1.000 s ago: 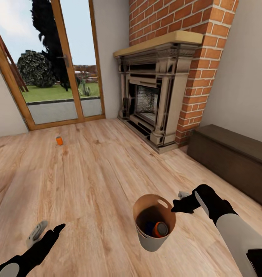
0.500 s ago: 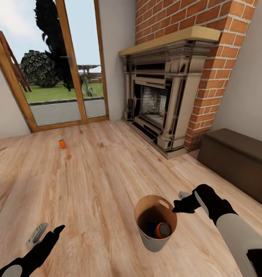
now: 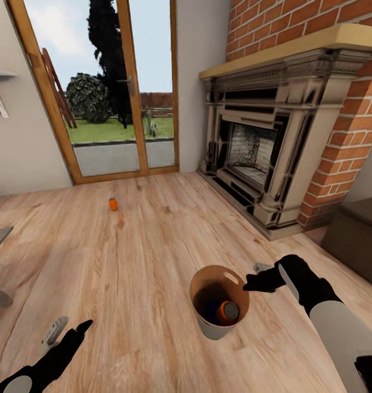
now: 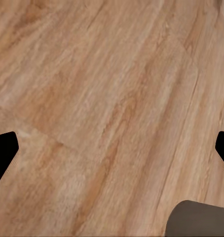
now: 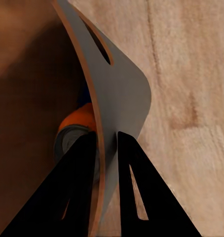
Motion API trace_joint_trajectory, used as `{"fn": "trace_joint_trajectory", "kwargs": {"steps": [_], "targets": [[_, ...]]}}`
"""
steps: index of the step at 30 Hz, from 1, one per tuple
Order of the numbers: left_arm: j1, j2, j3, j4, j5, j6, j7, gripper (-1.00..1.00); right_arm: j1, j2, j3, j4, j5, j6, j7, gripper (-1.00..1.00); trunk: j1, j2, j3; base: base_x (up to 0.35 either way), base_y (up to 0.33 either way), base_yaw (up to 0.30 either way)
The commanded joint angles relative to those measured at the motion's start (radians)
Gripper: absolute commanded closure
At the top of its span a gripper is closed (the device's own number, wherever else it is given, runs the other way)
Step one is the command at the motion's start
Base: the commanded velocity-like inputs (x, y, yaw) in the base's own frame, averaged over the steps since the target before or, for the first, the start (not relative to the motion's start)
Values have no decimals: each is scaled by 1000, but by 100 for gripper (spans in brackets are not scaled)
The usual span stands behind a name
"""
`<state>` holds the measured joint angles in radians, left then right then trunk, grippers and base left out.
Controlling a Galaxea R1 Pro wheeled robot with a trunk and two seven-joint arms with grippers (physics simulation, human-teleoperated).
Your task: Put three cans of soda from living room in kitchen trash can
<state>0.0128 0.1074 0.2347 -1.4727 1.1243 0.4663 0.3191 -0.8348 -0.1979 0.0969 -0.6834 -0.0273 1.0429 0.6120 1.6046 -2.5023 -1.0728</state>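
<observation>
Right now, carrying the trash can (image 3: 217, 305) by its rim: right claw (image 3: 255, 284) pinched shut on the thin wall, one finger (image 5: 77, 197) inside and one outside, just below the oval hand slot (image 5: 99, 44). Hanging off that single pinch, tilted a little, above the plank floor (image 3: 142, 262). Holding one soda can (image 3: 227, 311) on its side at the bottom, orange body and grey top visible; something bluish beside it, too dark to name, possibly a second can. Third soda can (image 3: 113, 204) upright on the floor well ahead, near the glass doors (image 3: 120, 93) and left of the brick fireplace (image 3: 273, 142).

Left claw (image 3: 65, 330) low over bare floor, spread wide, gripping nothing; only two dark tips at the frame edges in the left wrist view.

Judging by looks: pail light, wall thin and stiff, likely to swing or twist on a rim pinch, so slow turns advisable. Loose can inside free to roll and shift the balance. Remaining can small, smooth, hard and slippery-sided; best taken across the middle of the body, fingers on opposite sides, from above or the side while upright.
</observation>
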Motion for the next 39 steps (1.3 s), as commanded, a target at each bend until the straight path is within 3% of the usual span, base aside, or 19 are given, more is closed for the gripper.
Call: {"fn": "trace_joint_trajectory", "kwargs": {"steps": [1, 5, 11, 16, 19, 20, 21, 23, 25, 28, 31, 34, 39], "targets": [[0, 0, 0, 0, 0, 0, 0, -100, 0, -2, 0, -6, -16, 4, 4, 100, 0, 0, 0, 322, 126, 63], [-1, 0, 0, 0, 0, 0, 0, -100, -12, -15, -6, 28, -17, 4, 4, 100, 0, 0, 0, 322, 126, 20], [-1, 0, 0, 0, -1, 1, 0, -100, -150, -55, -18, 326, -19, 4, 2, 100, 0, 0, 0, 323, 126, 3], [-1, 0, 0, 1, 0, 2, 0, -100, -174, -57, -7, 379, -19, 4, 38, 100, 0, 0, 0, 323, 126, 0], [-1, 0, 0, 1, -1, 2, 0, -100, -152, -53, 23, 338, -14, 4, 163, 100, 0, 0, 0, 323, 126, 0], [-1, 0, 0, 1, -1, 2, 0, -100, -132, -55, 58, 288, -14, 4, 194, 100, 0, 0, 0, 323, 126, 0], [-1, 0, 0, 2, -1, 2, 0, -100, -89, -56, 112, 174, -18, 4, 221, 100, 0, 0, 0, 323, 126, 0], [-1, 0, -1, 2, -1, 2, 0, -100, -22, -57, 149, 30, -22, 4, 238, 100, 0, 0, 0, 323, 126, 0], [-1, 0, -1, 2, -1, 2, 0, -100, 16, -53, 167, -44, -22, 4, 246, 100, 0, 0, 0, 323, 126, 0], [-1, 0, -1, 2, -1, 2, 0, -100, 48, -38, 185, -89, -4, 4, 242, 100, 0, 0, 0, 323, 126, 0], [-1, 0, -1, 2, -1, 1, 0, -100, 60, 4, 181, -103, 61, 4, 184, 100, 0, 0, 0, 323, 125, 0], [-1, -1, -1, 2, -1, 0, 0, -100, 64, 26, 177, -107, 91, 4, 133, 100, 0, 0, 0, 328, 106, 0], [-1, -1, -1, 2, -1, 0, 0, -100, 65, 32, 172, -84, 102, 4, 113, 100, 0, 0, 0, 344, 18, 0]]}}
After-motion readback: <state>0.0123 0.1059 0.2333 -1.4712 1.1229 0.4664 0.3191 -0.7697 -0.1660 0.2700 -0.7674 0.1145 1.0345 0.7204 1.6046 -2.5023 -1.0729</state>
